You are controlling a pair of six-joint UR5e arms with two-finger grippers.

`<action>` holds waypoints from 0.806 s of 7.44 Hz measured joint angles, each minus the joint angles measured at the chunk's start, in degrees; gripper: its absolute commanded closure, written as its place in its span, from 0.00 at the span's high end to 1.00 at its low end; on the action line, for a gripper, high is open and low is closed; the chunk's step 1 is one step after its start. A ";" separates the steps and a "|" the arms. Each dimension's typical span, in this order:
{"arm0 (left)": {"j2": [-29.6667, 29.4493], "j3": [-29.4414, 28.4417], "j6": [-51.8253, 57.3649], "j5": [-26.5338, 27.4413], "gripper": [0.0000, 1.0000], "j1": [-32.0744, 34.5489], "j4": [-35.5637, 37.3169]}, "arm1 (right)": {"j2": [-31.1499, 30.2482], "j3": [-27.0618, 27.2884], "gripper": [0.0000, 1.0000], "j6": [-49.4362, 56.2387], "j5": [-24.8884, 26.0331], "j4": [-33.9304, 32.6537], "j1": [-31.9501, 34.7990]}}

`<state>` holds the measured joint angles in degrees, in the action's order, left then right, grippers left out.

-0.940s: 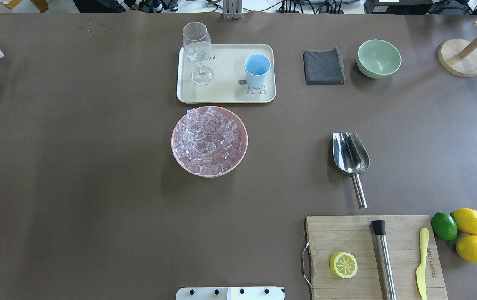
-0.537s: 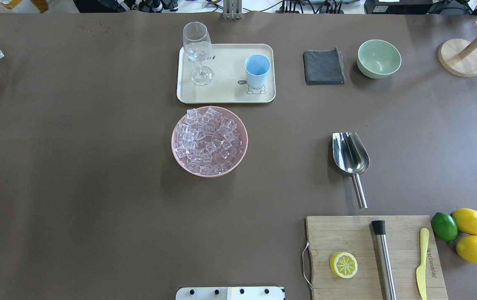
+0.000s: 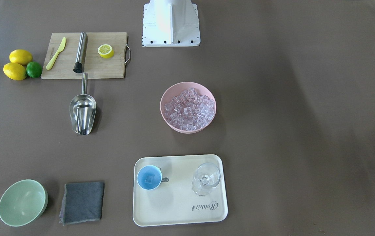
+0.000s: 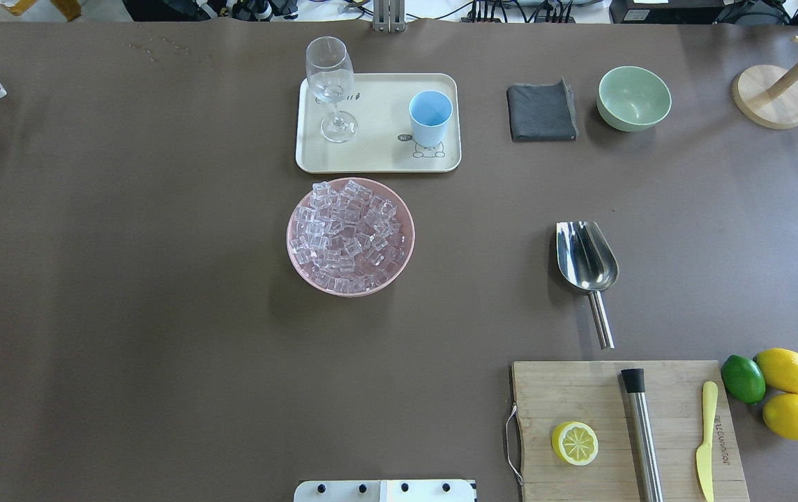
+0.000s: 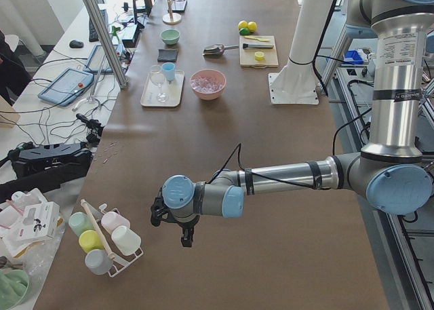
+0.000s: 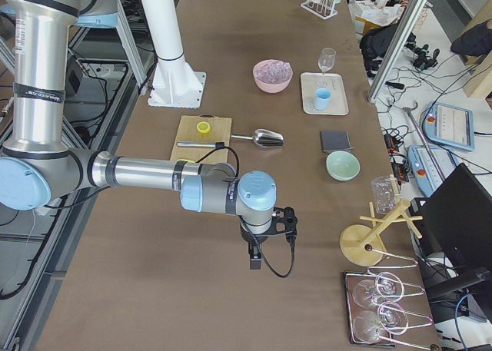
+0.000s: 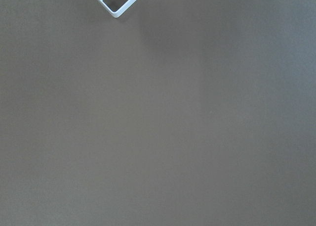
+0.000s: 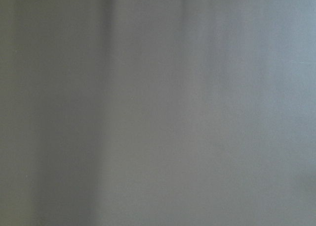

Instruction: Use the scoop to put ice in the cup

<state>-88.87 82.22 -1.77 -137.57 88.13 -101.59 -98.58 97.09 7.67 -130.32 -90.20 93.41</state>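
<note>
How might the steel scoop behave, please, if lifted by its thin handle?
The scoop looks polished, so its rod handle may slip. The deep trough probably outweighs the handle, so it could droop bowl-first. Its rounded underside might rock if pushed.

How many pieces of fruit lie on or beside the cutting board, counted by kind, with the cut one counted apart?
Whole lemons: 2
Lime: 1
Lemon half, on the cutting board: 1
Total: 4
</note>
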 measured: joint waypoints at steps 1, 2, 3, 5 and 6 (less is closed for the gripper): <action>0.05 0.53 -0.09 -0.96 0.98 -0.74 0.05 | -0.10 -0.26 1.00 0.03 0.21 0.57 0.01; 0.16 0.72 -0.23 -2.00 0.98 -1.31 0.20 | -0.10 -0.37 1.00 0.04 0.36 0.84 0.01; 0.22 0.88 -0.29 -2.46 0.98 -1.63 0.23 | -0.08 -0.53 1.00 -0.08 0.57 0.94 0.01; 0.19 1.53 -0.23 -2.63 0.98 -2.71 0.19 | -0.07 -0.63 1.00 -0.37 0.79 0.98 0.01; 0.27 2.92 -0.20 -2.60 0.98 -3.70 0.30 | -0.04 -0.65 1.00 -0.43 0.82 0.95 -0.02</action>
<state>-88.60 85.15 -1.96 -140.17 84.42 -101.30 -98.63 96.44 7.24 -129.50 -89.25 93.40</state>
